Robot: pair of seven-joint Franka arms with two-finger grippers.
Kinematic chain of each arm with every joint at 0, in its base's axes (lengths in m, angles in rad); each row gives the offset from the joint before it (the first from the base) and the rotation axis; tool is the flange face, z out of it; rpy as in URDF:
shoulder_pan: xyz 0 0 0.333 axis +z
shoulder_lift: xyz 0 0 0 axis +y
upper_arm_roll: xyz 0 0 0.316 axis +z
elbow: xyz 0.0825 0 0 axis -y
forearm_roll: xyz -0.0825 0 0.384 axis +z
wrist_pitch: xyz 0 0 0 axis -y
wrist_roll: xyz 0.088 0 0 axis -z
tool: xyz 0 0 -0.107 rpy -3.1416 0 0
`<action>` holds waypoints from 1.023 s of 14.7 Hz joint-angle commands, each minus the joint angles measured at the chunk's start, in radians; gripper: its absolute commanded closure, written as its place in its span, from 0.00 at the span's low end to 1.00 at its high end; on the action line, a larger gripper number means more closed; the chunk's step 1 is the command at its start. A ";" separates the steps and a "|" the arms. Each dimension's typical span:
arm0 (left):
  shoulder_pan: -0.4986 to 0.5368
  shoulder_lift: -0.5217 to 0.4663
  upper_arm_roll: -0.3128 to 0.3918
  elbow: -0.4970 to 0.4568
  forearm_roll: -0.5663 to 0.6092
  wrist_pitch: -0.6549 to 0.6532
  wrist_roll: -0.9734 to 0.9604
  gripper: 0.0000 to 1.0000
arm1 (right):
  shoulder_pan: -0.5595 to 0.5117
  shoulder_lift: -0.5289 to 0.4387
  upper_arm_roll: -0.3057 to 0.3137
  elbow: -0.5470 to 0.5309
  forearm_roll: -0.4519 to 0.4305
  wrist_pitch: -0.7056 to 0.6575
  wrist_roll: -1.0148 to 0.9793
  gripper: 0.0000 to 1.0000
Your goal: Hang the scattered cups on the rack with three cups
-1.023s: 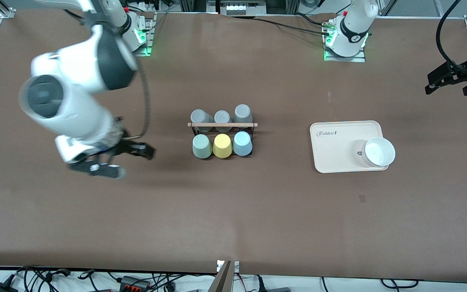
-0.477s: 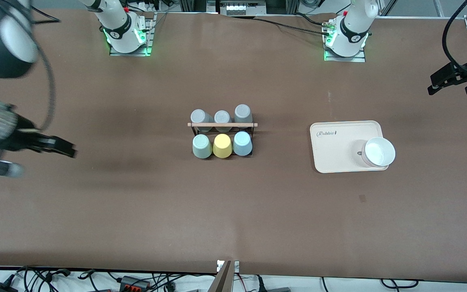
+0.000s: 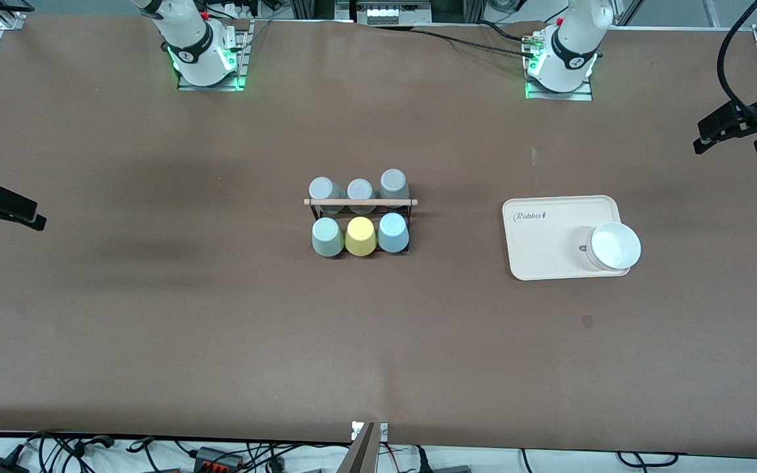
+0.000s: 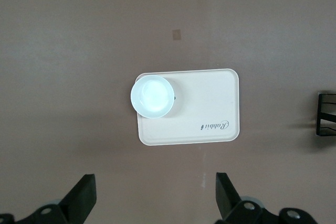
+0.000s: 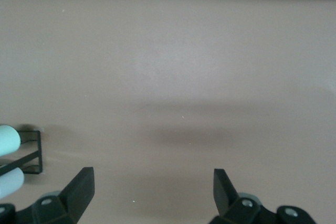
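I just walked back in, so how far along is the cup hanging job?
It looks finished: the mint cup and light blue cup sit on the rack. The right gripper and left gripper are open and empty at the table's ends. Nothing is left.

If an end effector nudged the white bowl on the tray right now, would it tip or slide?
The white bowl looks wide and low, so probably slides rather than tips. It overhangs the cream tray rim, so it may rock or drop off. Looks glossy, likely slippery.
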 commanded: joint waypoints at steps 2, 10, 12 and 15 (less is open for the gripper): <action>0.008 0.005 -0.003 0.019 -0.015 -0.003 0.001 0.00 | 0.031 -0.046 0.022 -0.059 -0.064 0.014 -0.011 0.00; 0.010 0.005 -0.003 0.019 -0.015 -0.003 0.001 0.00 | 0.023 -0.335 0.015 -0.546 -0.063 0.244 -0.005 0.00; 0.010 0.005 -0.003 0.019 -0.015 -0.005 0.001 0.00 | 0.022 -0.330 0.015 -0.540 -0.063 0.233 -0.001 0.00; 0.010 0.005 -0.003 0.016 -0.015 -0.003 0.003 0.00 | 0.026 -0.312 0.018 -0.511 -0.053 0.222 -0.005 0.00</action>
